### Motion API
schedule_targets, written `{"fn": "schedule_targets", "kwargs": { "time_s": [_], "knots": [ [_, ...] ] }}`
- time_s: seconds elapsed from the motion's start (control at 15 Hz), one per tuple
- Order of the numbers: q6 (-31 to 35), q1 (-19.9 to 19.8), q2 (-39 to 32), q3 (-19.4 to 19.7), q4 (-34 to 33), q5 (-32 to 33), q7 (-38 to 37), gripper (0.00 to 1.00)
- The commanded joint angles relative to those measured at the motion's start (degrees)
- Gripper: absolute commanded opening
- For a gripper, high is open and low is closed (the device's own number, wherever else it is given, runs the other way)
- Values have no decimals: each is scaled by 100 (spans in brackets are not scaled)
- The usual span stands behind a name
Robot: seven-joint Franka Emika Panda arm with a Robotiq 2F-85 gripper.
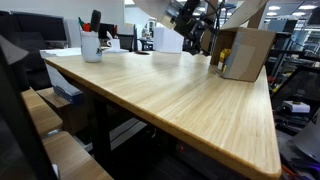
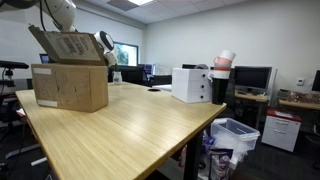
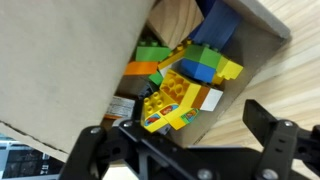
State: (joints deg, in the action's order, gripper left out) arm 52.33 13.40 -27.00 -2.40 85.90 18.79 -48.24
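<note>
Gripper (image 3: 180,137), jaws wide, empty, just outside cardboard box, facing toy blocks (image 3: 186,92) inside.

We find an open-plan office, possibly doubling as a lab; the far rows are indistinct. Evidence: a long wooden desk (image 1: 180,95), a mug of pens (image 1: 91,45), computer monitors (image 2: 250,77) on neighbouring workstations, a filing cabinet (image 2: 281,128), a plastic storage tub (image 2: 236,135).

On the table (image 1: 170,100), cardboard box (image 1: 245,52) at one o'clock, mug (image 1: 91,45) at eleven o'clock, well apart. Inside the box, toy blocks (image 3: 185,85), at twelve o'clock from the gripper (image 3: 182,135) in the wrist view.
</note>
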Motion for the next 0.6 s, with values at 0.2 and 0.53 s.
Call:
{"fn": "schedule_targets", "kwargs": {
  "time_s": [0.2,0.53],
  "knots": [
    [850,-155,1546,-53,356,281,276,100],
    [2408,-405,2244,-58,767,375,249,100]
  ]
}}
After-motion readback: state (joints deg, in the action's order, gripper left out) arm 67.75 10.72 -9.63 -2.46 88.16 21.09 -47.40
